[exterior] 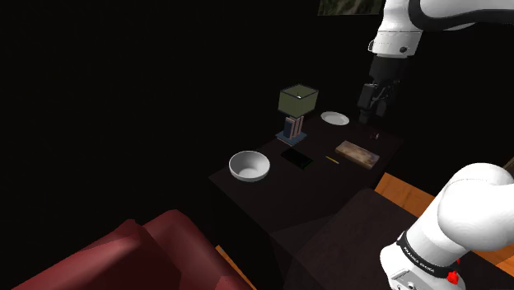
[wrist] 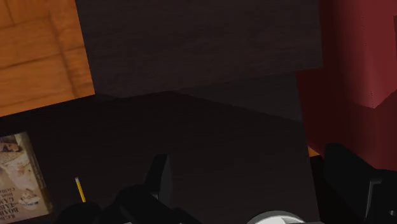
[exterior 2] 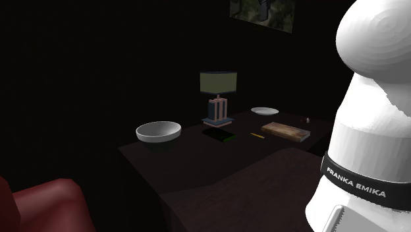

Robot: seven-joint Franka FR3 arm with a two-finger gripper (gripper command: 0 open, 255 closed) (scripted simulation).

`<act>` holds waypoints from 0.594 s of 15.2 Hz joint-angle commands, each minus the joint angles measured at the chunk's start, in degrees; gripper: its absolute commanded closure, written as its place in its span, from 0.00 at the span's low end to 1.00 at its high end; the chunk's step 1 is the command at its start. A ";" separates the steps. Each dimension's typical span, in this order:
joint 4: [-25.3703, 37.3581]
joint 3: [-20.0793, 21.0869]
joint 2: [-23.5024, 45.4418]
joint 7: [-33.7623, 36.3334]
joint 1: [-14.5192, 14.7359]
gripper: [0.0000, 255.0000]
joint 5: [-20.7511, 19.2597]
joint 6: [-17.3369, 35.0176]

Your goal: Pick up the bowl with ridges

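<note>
Bowl first: you have two white ones on the dark surface [exterior: 280,194], and you cannot tell from here which of them has ridges. Starting at the shoulder view's left, a red armchair [exterior: 140,255] sits in the lower corner. Next comes the deep bowl [exterior: 249,166], upright near the surface's left corner, with nothing touching it. Just to its right lies a flat black thing [exterior: 296,156], and behind that stands a lamp [exterior: 297,107] with a green shade. Further right you see a yellow pencil [exterior: 332,159], and behind it, by the far edge, the shallow bowl [exterior: 334,118]. A book [exterior: 357,153] lies flat just right of the pencil. Your pincer [exterior: 372,105] hangs above the surface's far right corner, to the right of the shallow bowl and not touching it. In the wrist view the pincer's [wrist: 248,156] fingers stand apart with nothing between them. There the deep bowl's [wrist: 275,218] pale rim shows low between the fingers.
</note>
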 commanded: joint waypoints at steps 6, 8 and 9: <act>-2.07 -1.05 7.61 -1.39 0.43 0.00 0.48 10.10; -2.31 -1.46 11.13 -2.01 0.65 0.00 0.79 14.02; -2.30 -1.66 12.98 -2.34 0.77 0.00 0.98 15.94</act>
